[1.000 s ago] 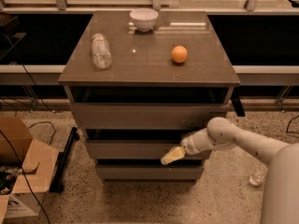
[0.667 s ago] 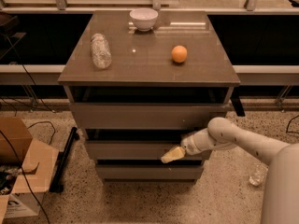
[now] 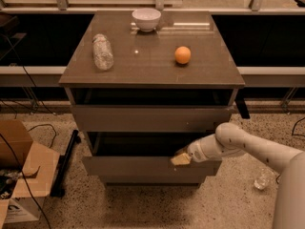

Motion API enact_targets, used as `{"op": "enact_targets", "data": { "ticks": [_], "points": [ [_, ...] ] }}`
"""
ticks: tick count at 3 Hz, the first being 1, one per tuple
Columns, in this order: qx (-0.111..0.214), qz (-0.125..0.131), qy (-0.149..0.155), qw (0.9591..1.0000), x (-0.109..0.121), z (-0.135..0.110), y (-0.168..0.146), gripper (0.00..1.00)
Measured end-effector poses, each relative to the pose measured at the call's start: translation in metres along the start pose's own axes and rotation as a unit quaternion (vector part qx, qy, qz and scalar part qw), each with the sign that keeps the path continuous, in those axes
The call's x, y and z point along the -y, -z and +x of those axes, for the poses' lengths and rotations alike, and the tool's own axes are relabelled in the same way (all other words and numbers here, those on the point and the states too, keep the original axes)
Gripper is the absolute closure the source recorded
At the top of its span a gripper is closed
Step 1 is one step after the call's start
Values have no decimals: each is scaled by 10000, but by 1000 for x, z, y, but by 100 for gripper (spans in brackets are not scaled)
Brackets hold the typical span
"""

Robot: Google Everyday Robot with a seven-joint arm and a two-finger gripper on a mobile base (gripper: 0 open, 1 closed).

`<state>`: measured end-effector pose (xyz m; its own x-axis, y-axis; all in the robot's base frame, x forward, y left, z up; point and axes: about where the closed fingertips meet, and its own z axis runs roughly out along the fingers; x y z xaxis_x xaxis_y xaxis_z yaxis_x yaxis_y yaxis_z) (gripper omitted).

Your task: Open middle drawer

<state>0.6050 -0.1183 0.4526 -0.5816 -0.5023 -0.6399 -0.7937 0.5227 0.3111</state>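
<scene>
The middle drawer (image 3: 133, 167) is seen in the lower centre of the frame, its plain front standing forward of the cabinet (image 3: 143, 68). A dark band of open interior is exposed between that front and the front of the upper drawer (image 3: 147, 118). From this gap the drawer is judged to be partly drawn out, so the greater part of the task is taken as done.

The gripper (image 3: 180, 159) is found at the top edge of the middle drawer's front, right of centre, touching or hooked over that edge. The arm (image 3: 248, 147) is carried in from the lower right of the frame. Whether the gripper is clenched on the edge or only laid against it cannot be told.

What is left is judged to be little. The drawer may be drawn somewhat further if a fuller opening is wanted, and the edge must then be let go and the arm taken clear.

On the cabinet top a white bowl (image 3: 146, 19) is set at the upper centre, a clear bottle (image 3: 102, 51) is laid on its side at the left, and an orange (image 3: 182, 55) is placed at the right. A cardboard box (image 3: 19, 175) is seen on the floor at the lower left.
</scene>
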Motion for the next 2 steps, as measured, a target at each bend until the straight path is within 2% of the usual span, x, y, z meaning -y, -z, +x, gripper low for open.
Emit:
{"op": "enact_targets", "data": {
  "ticks": [1, 2],
  "points": [
    [-7, -23, 2, 10000, -1, 0, -2, 68],
    [-12, -43, 4, 10000, -3, 0, -5, 45]
  ]
}}
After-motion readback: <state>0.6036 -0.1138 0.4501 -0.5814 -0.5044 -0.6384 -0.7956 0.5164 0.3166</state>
